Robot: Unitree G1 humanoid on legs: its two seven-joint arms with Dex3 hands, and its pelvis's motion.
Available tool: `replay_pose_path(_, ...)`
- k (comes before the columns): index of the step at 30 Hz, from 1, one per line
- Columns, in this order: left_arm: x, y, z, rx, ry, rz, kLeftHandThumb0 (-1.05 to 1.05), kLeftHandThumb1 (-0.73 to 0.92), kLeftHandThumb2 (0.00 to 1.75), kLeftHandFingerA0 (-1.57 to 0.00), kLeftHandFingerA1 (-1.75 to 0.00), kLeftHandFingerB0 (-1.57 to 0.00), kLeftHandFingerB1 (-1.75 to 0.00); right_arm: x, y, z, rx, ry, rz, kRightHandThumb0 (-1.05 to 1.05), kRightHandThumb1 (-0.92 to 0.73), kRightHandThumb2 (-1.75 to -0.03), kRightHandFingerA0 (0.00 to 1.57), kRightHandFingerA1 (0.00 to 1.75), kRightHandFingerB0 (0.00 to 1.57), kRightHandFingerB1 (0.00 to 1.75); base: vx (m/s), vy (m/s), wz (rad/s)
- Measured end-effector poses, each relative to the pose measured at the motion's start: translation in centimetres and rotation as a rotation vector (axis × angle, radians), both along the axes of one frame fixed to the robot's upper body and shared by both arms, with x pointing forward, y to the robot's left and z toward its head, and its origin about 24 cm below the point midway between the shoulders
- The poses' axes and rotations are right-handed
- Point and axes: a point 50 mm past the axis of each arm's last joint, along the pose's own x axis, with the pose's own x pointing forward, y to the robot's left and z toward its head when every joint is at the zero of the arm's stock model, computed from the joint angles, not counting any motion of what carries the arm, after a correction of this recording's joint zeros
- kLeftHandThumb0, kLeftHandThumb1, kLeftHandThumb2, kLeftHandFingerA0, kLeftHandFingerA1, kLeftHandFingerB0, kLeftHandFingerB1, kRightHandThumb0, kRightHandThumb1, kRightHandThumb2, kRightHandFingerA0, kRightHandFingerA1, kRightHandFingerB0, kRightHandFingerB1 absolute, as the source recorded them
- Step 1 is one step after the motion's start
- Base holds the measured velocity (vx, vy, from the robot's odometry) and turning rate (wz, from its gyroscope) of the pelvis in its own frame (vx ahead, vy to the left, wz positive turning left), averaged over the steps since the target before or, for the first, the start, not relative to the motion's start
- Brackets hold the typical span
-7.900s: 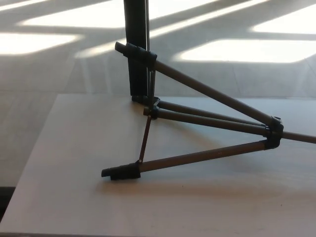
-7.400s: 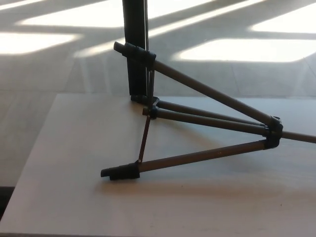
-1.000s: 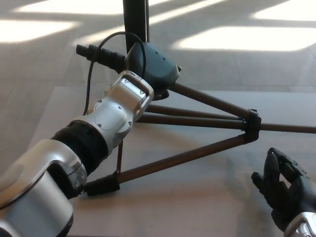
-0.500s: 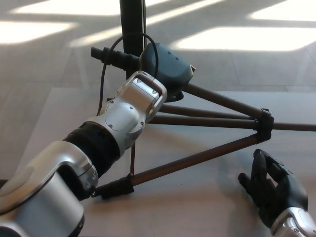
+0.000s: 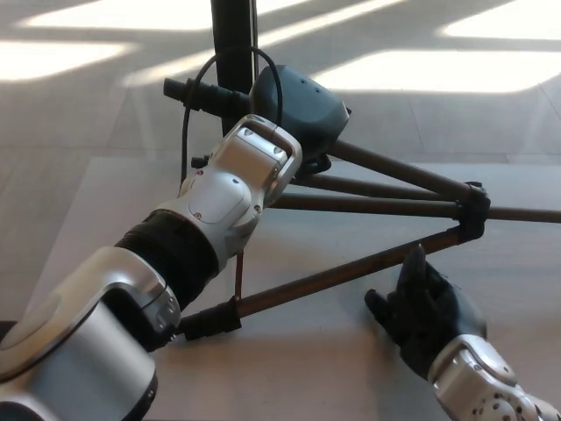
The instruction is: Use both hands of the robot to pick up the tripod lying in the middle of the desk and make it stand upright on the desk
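I see the tripod (image 5: pixel 386 206) lying on its side on the desk, legs spread and pointing to my left, its hub at the right. The legs are thin brown-grey tubes with black feet. The near leg slants down to a black foot at the lower left; the upper leg rises off the surface; a thin brace links them

— Any lettering, numbers or brand marks to read here?

— None. The tripod (image 5: pixel 377 206) has bare tubes and plain black joints, with no label showing.

— And the robot itself?

— The left hand (image 5: pixel 298 110) is plain dark grey and the right hand (image 5: pixel 421 307) plain black, and the silver forearm casings carry no legible marking.
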Motion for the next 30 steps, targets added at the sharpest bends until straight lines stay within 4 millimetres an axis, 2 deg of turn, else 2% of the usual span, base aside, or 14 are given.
replay_pose_path(3, 0.0, 0.0, 0.3, -0.009, 0.001, 0.003, -0.31, 0.63, 0.7, -0.88, -1.61, -0.79, -1.03, 0.6, -0.1, -0.1, 0.049, 0.016, -0.003, -1.05, -0.63, -1.01, 0.0, 0.18, 0.0, 0.09, 0.0, 0.0, 0.0)
replay_pose_path(5, 0.1, -0.1, 0.8, -0.015, -0.004, 0.003, -0.33, 0.49, 0.97, -1.14, -1.28, -0.83, -0.98, 0.8, -0.2, -0.3, 0.081, 0.026, -0.009, -1.05, -0.63, -1.0, 0.0, 0.19, 0.05, 0.11, 0.0, 0.0, 0.0)
replay_pose_path(6, 0.1, -0.3, 1.1, -0.02, -0.01, 0.0, -0.25, 0.63, 0.78, -0.95, -1.67, -0.8, -1.21, 0.9, -0.3, -0.4, 0.099, 0.032, -0.016, -1.05, -0.63, -1.04, 0.0, 0.25, 0.0, 0.1, 0.0, 0.0, 0.0)
replay_pose_path(11, -0.1, -1.4, 3.2, -0.039, -0.049, -0.026, -0.33, 0.63, 0.71, -0.89, -1.59, -0.82, -1.07, 1.3, -0.4, -0.9, 0.18, 0.053, -0.029, -1.05, -0.63, -1.03, 0.0, 0.26, 0.0, 0.13, 0.0, 0.0, 0.0)
replay_pose_path(12, -0.2, -1.5, 3.6, -0.044, -0.057, -0.031, -0.35, 0.62, 0.71, -0.89, -1.6, -0.81, -1.04, 1.4, -0.4, -1.0, 0.196, 0.056, -0.032, -0.93, -0.68, -0.61, 0.0, 0.29, 0.0, 0.34, 0.0, 0.0, 0.0)
replay_pose_path(13, -0.2, -1.7, 3.9, -0.048, -0.063, -0.037, -0.31, 0.54, 0.7, -0.89, -1.62, -0.82, -0.98, 1.4, -0.4, -1.0, 0.209, 0.056, -0.038, -1.01, -0.62, -1.04, 0.0, 0.27, 0.0, 0.15, 0.0, 0.0, 0.0)
replay_pose_path(19, -0.6, -2.2, 4.6, -0.061, -0.077, -0.057, -0.31, 0.58, 0.73, -0.89, -1.6, -0.82, -0.93, 2.3, -0.3, -1.0, 0.259, 0.065, -0.049, -1.03, -0.68, -1.07, 0.13, 0.35, 0.0, 0.1, 0.0, 0.0, 0.0)
replay_pose_path(20, -0.6, -2.2, 4.7, -0.063, -0.079, -0.059, -0.31, 0.59, 0.78, -0.91, -1.58, -0.83, -0.95, 2.6, -0.3, -0.9, 0.261, 0.065, -0.052, -0.94, -0.6, -1.02, 0.09, 0.68, 0.0, 0.2, 0.0, 0.0, 0.0)
replay_pose_path(21, -0.6, -2.2, 4.8, -0.066, -0.082, -0.061, -0.28, 0.6, 0.79, -0.92, -1.62, -0.84, -1.04, 2.8, -0.2, -0.9, 0.261, 0.067, -0.052, -0.89, -0.74, -0.67, 0.0, 0.66, 0.0, 0.14, 0.0, 0.0, 0.0)
replay_pose_path(23, -0.7, -2.2, 5.0, -0.073, -0.087, -0.065, -0.27, 0.58, 0.81, -0.94, -1.61, -0.85, -1.04, 3.2, 0.0, -0.7, 0.258, 0.066, -0.056, -0.96, -0.59, -0.99, 0.05, 0.42, 0.01, 0.24, 0.0, 0.0, 0.0)
replay_pose_path(26, -0.8, -2.2, 5.4, -0.082, -0.096, -0.072, -0.29, 0.61, 0.75, -0.9, -1.63, -0.82, -1.11, 3.8, 0.1, -0.2, 0.239, 0.046, -0.081, -0.83, -0.51, -0.93, 0.01, 0.33, 0.0, 0.35, 0.0, 0.0, 0.0)
replay_pose_path(27, -0.9, -2.2, 5.4, -0.082, -0.097, -0.073, -0.34, 0.47, 0.96, -1.16, -1.29, -0.82, -0.91, 3.9, 0.0, 0.0, 0.233, 0.037, -0.09, -0.82, -0.5, -0.89, 0.03, 0.4, 0.0, 0.35, 0.0, 0.0, 0.0)
replay_pose_path(29, -0.9, -2.1, 5.5, -0.075, -0.102, -0.074, -0.32, 0.6, 0.7, -0.92, -1.59, -0.85, -0.92, 4.1, -0.2, 0.6, 0.203, 0.015, -0.107, -0.82, -0.5, -0.88, 0.19, 0.74, 0.03, 0.38, 0.0, 0.0, 0.0)
replay_pose_path(30, -0.9, -1.9, 5.4, -0.072, -0.102, -0.072, -0.32, 0.61, 0.7, -0.92, -1.6, -0.85, -0.95, 4.2, -0.3, 0.9, 0.184, 0.007, -0.115, -0.75, -0.62, -0.57, 0.01, 0.69, 0.02, 0.28, 0.0, 0.0, 0.0)
